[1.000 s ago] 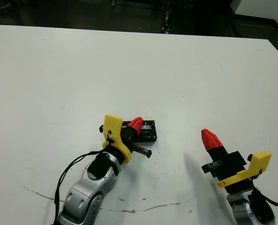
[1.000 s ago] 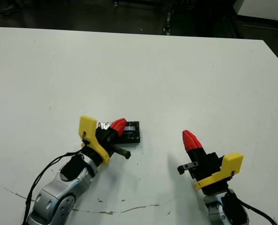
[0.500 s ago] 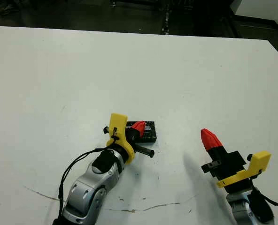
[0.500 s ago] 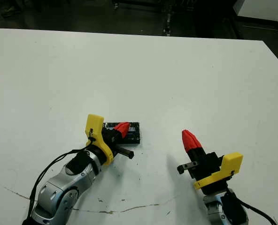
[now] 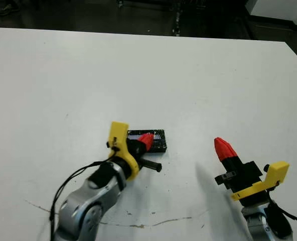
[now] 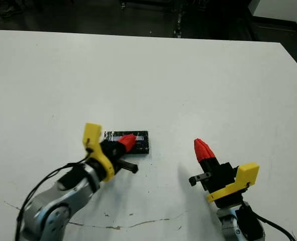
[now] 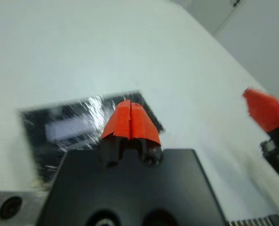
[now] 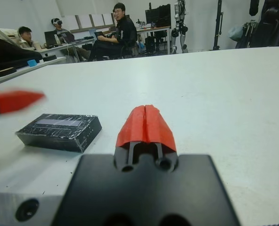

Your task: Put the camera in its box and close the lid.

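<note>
Foil-topped lid: flat black slab with crinkled silvery foil top [image 8: 59,129], sitting flat on the black-edged box, closed; pale bluish strip shows on its top face.
Box: small black-sided rectangular box [image 5: 161,148], only its dark outer edge shows under the lid; lies near the worktop's near-middle, left of centre.
Camera: not visible anywhere; cannot tell if it is inside.
Left end effector: red-tipped fingers on black body with yellow bracket [image 5: 146,140], the two fingers pressed together, nothing between them. Tips sit over the lid's top, past its middle; wrist view shows them above the foil [image 7: 130,120], contact or a small gap cannot be told.
Right end effector: same red-tipped build [image 5: 225,149], fingers together, empty. Hangs well apart from the box, to its right, tips pointing away from the robot.
Worktop: plain white flat surface [image 5: 198,80], faint brown scratch marks near the near edge.
Background: seated people at desks beyond the worktop [image 8: 116,30], right wrist view only.
</note>
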Robot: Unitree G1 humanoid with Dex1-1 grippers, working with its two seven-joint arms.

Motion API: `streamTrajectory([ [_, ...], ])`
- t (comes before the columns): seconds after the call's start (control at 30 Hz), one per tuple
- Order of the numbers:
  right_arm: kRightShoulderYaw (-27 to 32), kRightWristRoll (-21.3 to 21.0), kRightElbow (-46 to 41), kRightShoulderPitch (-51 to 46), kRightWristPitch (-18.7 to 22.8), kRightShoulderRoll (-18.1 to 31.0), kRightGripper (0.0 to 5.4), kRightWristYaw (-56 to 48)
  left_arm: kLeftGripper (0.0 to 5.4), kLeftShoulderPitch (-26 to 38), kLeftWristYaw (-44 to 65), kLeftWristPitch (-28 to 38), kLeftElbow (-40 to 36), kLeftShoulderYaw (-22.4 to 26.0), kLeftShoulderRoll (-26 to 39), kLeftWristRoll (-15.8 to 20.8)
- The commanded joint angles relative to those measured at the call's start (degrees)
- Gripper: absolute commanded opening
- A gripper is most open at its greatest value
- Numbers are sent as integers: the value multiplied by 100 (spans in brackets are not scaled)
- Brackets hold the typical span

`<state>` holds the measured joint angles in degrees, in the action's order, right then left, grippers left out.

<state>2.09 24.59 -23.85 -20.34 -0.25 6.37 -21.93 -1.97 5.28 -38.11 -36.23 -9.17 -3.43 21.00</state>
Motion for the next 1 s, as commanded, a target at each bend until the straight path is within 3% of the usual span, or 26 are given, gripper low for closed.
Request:
streamTrajectory([
  [0.03,34,-55,-32,-7,-2,-3,0,102,3,-197,290,1193,-24,293,354,-352],
  [0.27,114,18,-132,98,48,-2,0,220,3,-500,478,3691,834,1174,647,-890],
  [0.37,200,68,-134,182,31,10,0,249,3,-684,372,4459,1197,1401,635,-1167],
  [0.5,324,118,-119,320,9,-31,0,336,3,-888,306,5184,1675,1538,505,-1237],
  [0.73,436,16,-107,585,-19,-196,0,701,3,-1096,131,5865,2329,1509,323,-1371],
  [1.0,405,-120,-60,593,-109,-232,0,762,3,-1238,54,5885,2374,1363,266,-1438],
])
